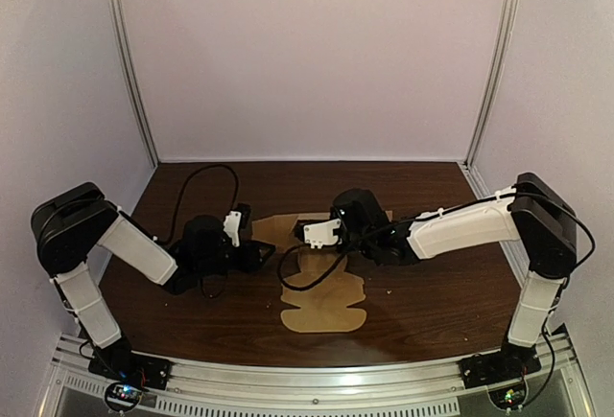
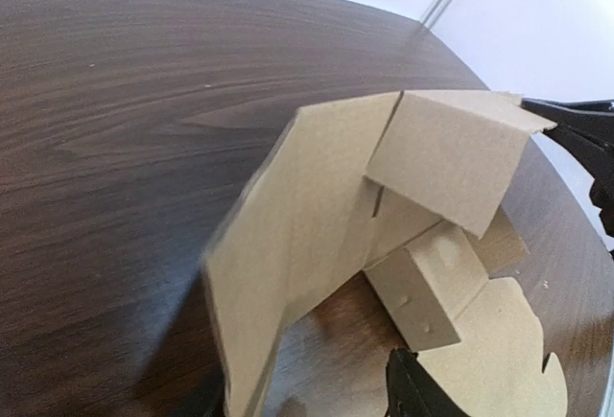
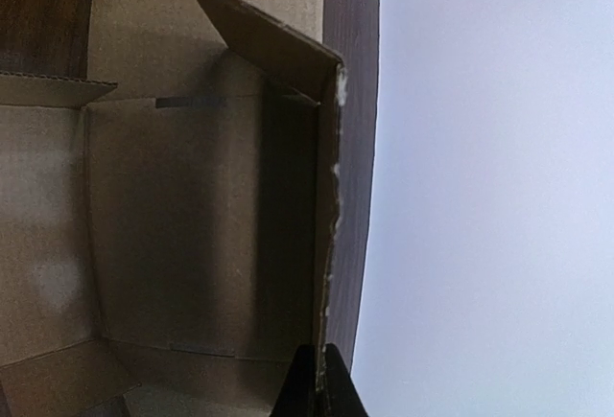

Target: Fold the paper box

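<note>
The brown paper box lies partly folded in the middle of the table, its long scalloped flap flat toward me. In the right wrist view my right gripper is shut on the top edge of an upright side wall, and its black fingers also show in the left wrist view at a folded-over flap. My left gripper is open at the box's left side. A raised side panel stands just inside its left finger, well apart from its right fingertip.
The dark wood table is bounded by pale walls on three sides. Black cables loop over the table behind the left arm and under the right wrist. A metal rail runs along the near edge.
</note>
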`<act>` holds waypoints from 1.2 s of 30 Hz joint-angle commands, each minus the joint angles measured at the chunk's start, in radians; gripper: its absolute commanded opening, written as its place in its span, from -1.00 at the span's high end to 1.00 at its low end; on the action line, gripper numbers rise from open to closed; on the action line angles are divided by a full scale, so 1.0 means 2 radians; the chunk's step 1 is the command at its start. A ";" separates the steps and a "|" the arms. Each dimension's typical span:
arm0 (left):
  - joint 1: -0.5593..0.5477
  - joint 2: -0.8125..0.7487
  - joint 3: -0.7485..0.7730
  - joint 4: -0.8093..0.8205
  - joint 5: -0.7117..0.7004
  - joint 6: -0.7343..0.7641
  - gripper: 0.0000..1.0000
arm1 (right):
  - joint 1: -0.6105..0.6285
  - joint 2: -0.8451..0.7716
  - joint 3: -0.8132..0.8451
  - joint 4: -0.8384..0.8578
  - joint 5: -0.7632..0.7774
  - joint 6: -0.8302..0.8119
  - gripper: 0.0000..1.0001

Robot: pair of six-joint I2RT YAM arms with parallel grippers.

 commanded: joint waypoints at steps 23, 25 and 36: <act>0.030 -0.177 0.076 -0.332 -0.197 0.102 -0.12 | -0.041 0.081 0.055 0.182 -0.035 -0.113 1.00; 0.043 -0.160 0.093 -0.336 -0.218 0.100 -0.11 | -0.039 0.082 0.044 0.197 -0.030 -0.116 1.00; 0.083 -0.003 0.184 -0.297 -0.117 0.111 -0.01 | -0.022 0.087 -0.016 0.267 -0.017 -0.146 1.00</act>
